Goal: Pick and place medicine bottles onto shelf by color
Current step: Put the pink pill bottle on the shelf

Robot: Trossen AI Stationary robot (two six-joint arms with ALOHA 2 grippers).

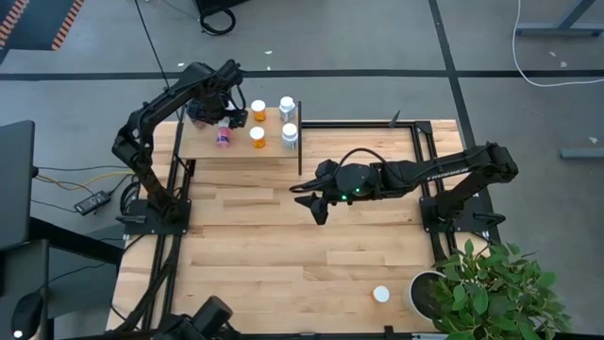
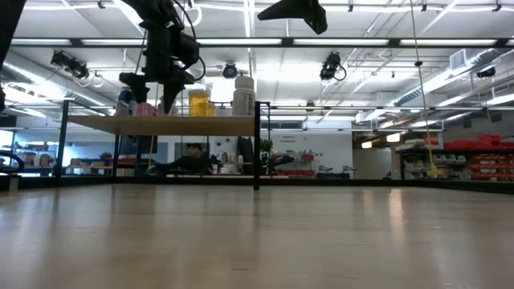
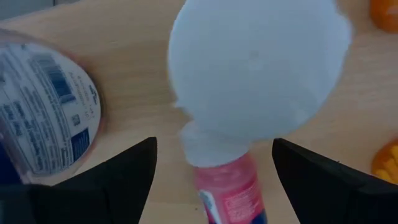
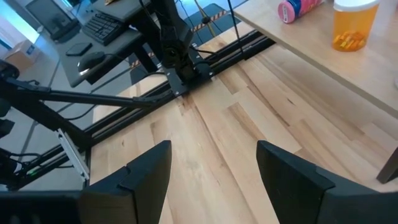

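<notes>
Light-wood shelf point(image 1: 203, 142) with bottles, plank table point(image 1: 283, 246), grey floor, left claw point(image 1: 219, 121) released, right claw point(image 1: 316, 208) released.

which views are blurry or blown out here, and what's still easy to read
Left wrist view: a white top beside the pink bottle's cap sits so close that it is a soft, overexposed blob near the left tool's fingers. Low view: the ceiling lights glare, leaving the shelf and its bottles backlit. High view: evenly lit, and the lone white-capped bottle on the table reads clearly.
</notes>
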